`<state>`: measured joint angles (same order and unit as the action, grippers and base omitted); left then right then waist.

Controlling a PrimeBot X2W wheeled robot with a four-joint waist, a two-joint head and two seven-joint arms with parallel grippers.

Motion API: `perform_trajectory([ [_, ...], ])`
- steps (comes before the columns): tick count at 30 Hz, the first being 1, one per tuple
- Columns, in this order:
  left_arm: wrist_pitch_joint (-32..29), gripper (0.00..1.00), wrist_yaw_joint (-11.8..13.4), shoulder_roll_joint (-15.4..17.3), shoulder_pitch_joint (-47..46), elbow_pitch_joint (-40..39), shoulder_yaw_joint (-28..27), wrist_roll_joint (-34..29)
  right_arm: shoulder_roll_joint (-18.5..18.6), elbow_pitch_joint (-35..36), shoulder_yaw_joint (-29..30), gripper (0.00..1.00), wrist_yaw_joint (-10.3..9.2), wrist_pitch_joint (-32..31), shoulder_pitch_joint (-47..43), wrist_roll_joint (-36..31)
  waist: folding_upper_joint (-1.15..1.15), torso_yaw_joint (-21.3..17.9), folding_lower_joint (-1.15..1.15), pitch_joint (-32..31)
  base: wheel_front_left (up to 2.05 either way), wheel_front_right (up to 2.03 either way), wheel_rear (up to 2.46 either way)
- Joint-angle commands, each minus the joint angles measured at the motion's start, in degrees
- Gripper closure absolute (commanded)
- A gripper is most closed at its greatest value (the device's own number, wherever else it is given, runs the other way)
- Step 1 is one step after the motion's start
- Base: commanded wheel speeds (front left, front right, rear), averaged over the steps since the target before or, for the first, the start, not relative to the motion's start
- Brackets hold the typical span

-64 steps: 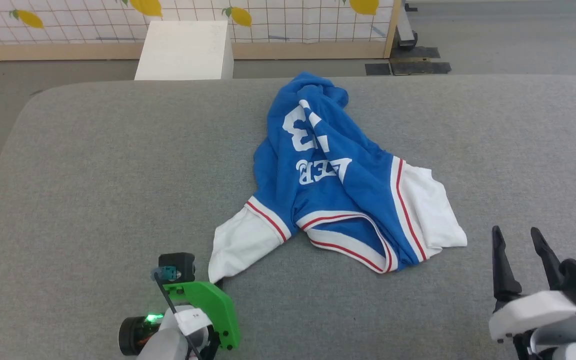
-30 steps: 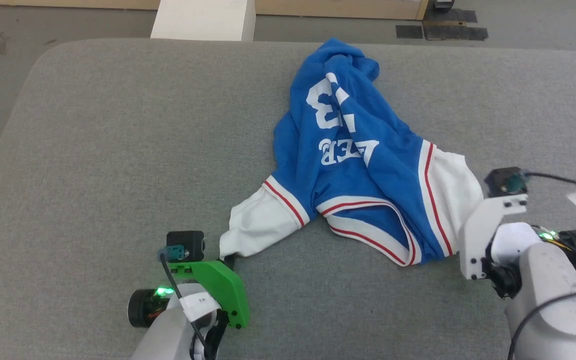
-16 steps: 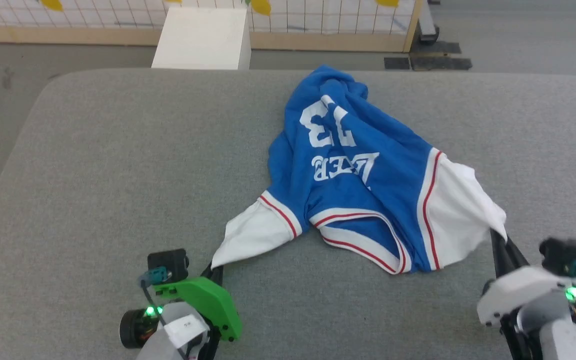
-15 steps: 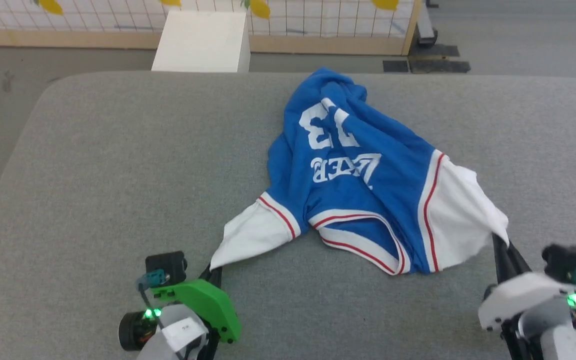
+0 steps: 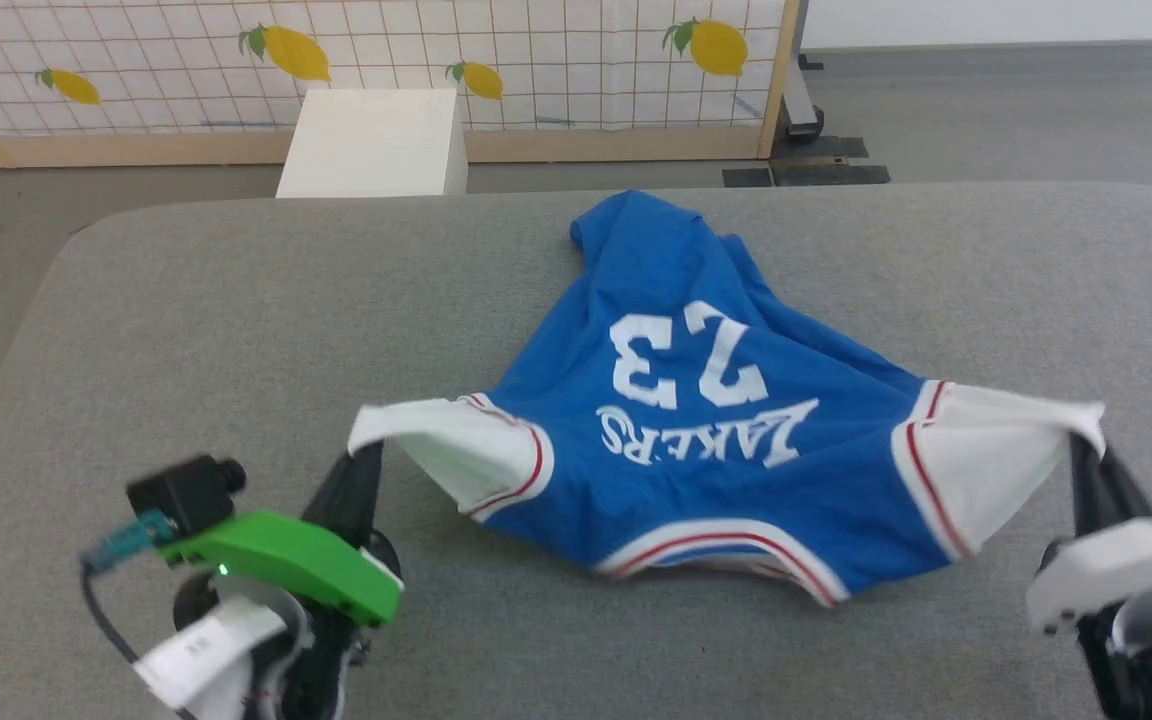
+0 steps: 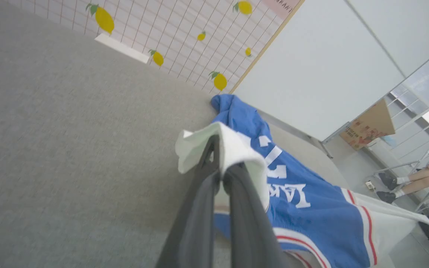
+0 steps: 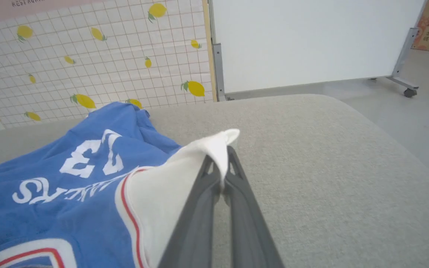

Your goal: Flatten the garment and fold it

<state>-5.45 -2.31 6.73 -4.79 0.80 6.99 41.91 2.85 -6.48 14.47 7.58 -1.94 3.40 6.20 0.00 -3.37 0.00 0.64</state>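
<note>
Left gripper, two long dark fingers below a green mount, is pinched together on the cuff of one white sleeve in the head view. The right gripper is clamped the same way on the other cuff. Between them hangs the royal-blue jersey T-shirt with white sleeves, red-and-white stripe trim and white "LAKERS 23" print. Its sleeve-to-sleeve line runs straight across from one gripper to the other. Its collar-to-hem axis points away from the robot, collar nearest, with the hem bunched at the far end. Each arm is nearest its own sleeve, so the spreading looks to turn on drawing the two apart along that line. The shoulders are raised while the far part lies on the grey fabric-covered table. Beyond it stand a white box and a lemon-print grid screen on a grey floor.

From the left wrist, the closed fingers bite the folded white cuff. The blue body trails off to that view's right over the grey cloth. A seated person's legs show far off.

From the right wrist, the closed fingers grip the other cuff. The blue body lies to that view's left, and a white panel on castors stands behind.
</note>
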Motion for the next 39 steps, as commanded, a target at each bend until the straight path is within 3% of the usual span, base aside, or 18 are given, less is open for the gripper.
perform_trajectory([
  [1,-1.9,1.0,-0.3,0.7,-1.1,-2.3,-0.8,2.1,0.0,3.1,-0.2,1.0,-0.09,-2.4,2.2,-1.7,0.0,-0.3,0.0,0.5,0.0,0.0,0.0],
  [4,-6.7,1.0,0.0,2.5,-4.9,-6.6,-1.9,4.9,1.1,7.7,-1.9,1.0,-0.09,-8.5,6.5,-4.2,0.0,-0.6,0.0,2.1,0.0,0.0,0.0],
  [9,-12.3,1.0,1.5,5.4,-15.0,-8.7,-3.5,6.7,4.8,9.6,-6.3,1.0,-0.09,-15.9,17.3,-3.6,0.0,-1.0,0.0,7.2,0.0,0.0,0.0],
  [17,-12.4,1.0,5.7,5.9,-38.6,-2.5,-7.0,6.5,6.6,0.4,-9.0,1.0,-0.09,-20.3,42.5,-1.4,0.0,-1.4,0.0,20.2,0.0,0.0,0.0],
  [23,-7.6,1.0,7.2,7.1,-58.7,5.8,-8.6,3.3,4.2,-9.0,-6.4,1.0,-0.09,-15.3,63.1,-4.9,0.0,-2.3,0.0,29.5,0.0,0.0,0.0],
  [30,2.7,1.0,5.3,8.2,-75.9,12.3,-8.8,-1.3,1.2,-14.2,0.3,1.0,-0.09,-2.7,80.1,-12.1,0.0,-2.9,0.0,35.4,0.0,0.0,0.0],
  [34,7.7,1.0,2.6,8.1,-81.1,14.7,-9.2,-1.3,0.5,-16.0,4.1,1.0,-0.09,3.4,85.8,-14.5,0.0,-3.0,0.0,36.7,0.0,0.0,0.0],
  [39,9.8,1.0,0.1,8.0,-79.9,18.0,-9.5,-0.2,0.2,-19.9,5.1,1.0,-0.09,7.8,86.2,-15.2,0.0,-2.7,0.0,36.4,0.0,0.0,0.0],
])
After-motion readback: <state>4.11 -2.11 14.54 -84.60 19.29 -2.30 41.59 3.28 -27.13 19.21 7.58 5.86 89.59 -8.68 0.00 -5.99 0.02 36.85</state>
